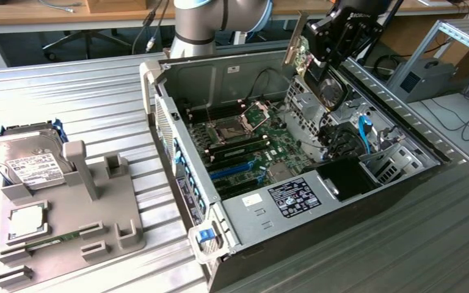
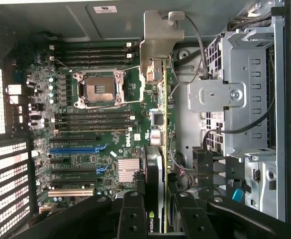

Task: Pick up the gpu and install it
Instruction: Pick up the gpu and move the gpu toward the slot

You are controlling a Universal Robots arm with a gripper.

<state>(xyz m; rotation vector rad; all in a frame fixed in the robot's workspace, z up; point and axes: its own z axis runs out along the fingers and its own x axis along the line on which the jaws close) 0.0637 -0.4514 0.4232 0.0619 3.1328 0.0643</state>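
My gripper (image 1: 324,55) is shut on the gpu (image 1: 329,88) and holds it up over the far end of the open computer case (image 1: 300,207). The card stands on edge, its silver bracket (image 1: 295,38) pointing up and toward the exterior view's left. In the wrist view the gpu (image 2: 157,149) is seen edge-on between my black fingers (image 2: 130,214), with its bracket (image 2: 160,40) at the far end. It hangs above the motherboard (image 2: 95,124), between the processor socket (image 2: 98,88) and the metal drive cage (image 2: 244,99). The blue expansion slots (image 2: 78,148) lie off to one side of the card.
On the exterior view's left a grey fixture (image 1: 71,207) holds a silver hard drive (image 1: 27,155), a processor chip (image 1: 27,223) and a green memory stick (image 1: 47,241). Cables (image 1: 365,134) and the drive cage crowd the case's right side. The arm's base (image 1: 198,24) stands behind the case.
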